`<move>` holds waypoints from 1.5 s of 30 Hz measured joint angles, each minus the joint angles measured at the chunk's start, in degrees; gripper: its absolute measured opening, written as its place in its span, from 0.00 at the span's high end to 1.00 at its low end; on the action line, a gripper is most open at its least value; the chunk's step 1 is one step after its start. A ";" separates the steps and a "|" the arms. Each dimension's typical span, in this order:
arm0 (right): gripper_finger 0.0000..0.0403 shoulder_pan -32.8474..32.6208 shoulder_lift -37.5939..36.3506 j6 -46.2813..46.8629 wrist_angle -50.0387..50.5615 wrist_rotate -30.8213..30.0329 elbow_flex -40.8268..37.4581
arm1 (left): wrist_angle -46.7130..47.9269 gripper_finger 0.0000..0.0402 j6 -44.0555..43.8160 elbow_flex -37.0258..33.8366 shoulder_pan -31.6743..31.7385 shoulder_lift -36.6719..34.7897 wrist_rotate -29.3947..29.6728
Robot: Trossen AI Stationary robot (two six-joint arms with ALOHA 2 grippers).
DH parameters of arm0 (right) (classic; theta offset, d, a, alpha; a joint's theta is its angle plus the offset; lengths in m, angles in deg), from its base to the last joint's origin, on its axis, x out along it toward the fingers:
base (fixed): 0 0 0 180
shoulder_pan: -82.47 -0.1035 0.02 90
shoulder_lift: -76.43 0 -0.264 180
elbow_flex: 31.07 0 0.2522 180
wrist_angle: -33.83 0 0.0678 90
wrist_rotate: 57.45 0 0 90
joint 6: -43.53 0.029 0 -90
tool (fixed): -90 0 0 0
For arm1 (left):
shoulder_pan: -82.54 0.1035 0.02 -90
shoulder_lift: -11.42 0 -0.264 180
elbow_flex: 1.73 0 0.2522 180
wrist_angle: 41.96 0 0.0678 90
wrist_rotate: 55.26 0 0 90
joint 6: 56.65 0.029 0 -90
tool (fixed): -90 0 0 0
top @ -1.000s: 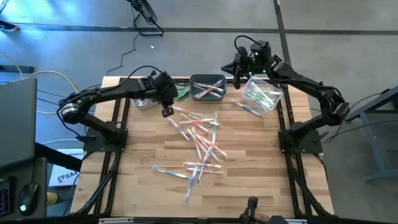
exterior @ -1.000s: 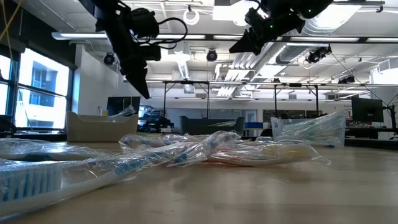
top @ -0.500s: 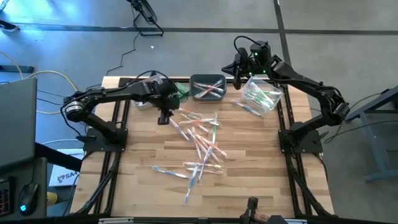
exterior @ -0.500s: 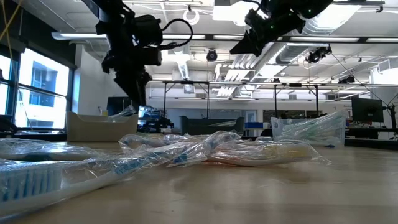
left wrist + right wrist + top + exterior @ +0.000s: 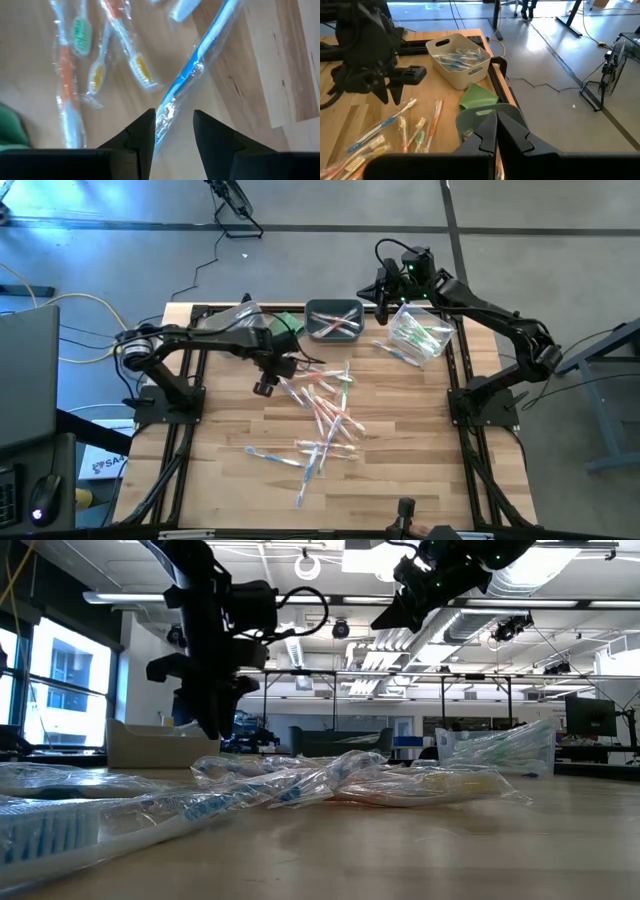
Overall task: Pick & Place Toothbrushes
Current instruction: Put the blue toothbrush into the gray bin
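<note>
Left hand [image 5: 173,131], fingers released, points down above a blue toothbrush [image 5: 192,77] on the table [image 5: 260,65].

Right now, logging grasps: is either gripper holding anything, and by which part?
Nothing held. The left gripper hovers above a blue toothbrush, open; the right gripper is shut, empty.

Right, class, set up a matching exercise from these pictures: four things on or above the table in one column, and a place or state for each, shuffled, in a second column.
Column one:
1. left end effector
2. right end effector
3. white bin
4. green cloth

Column two:
A. shut, hovering at the table's far edge by the grey tray
B. holds blue toothbrushes
C. open, hovering above a wrapped blue toothbrush
D. lies folded between the white bin and the grey tray

Pairs: 1-C, 2-A, 3-B, 4-D
</note>
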 joint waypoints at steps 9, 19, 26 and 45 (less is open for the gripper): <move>0.99 -0.01 0.00 0.00 -0.03 0.00 0.00 | -2.89 0.68 -0.24 0.00 0.13 2.31 0.11; 0.99 -0.01 0.00 0.02 0.01 0.00 0.00 | -3.81 0.68 -0.27 -0.02 0.11 5.87 -0.30; 0.99 -0.01 0.00 0.01 0.08 0.00 0.00 | -3.36 0.68 -0.46 -0.09 0.11 6.63 -0.39; 0.99 -0.03 0.00 0.00 1.44 0.00 0.00 | -2.09 0.68 -1.79 5.39 0.13 6.87 2.28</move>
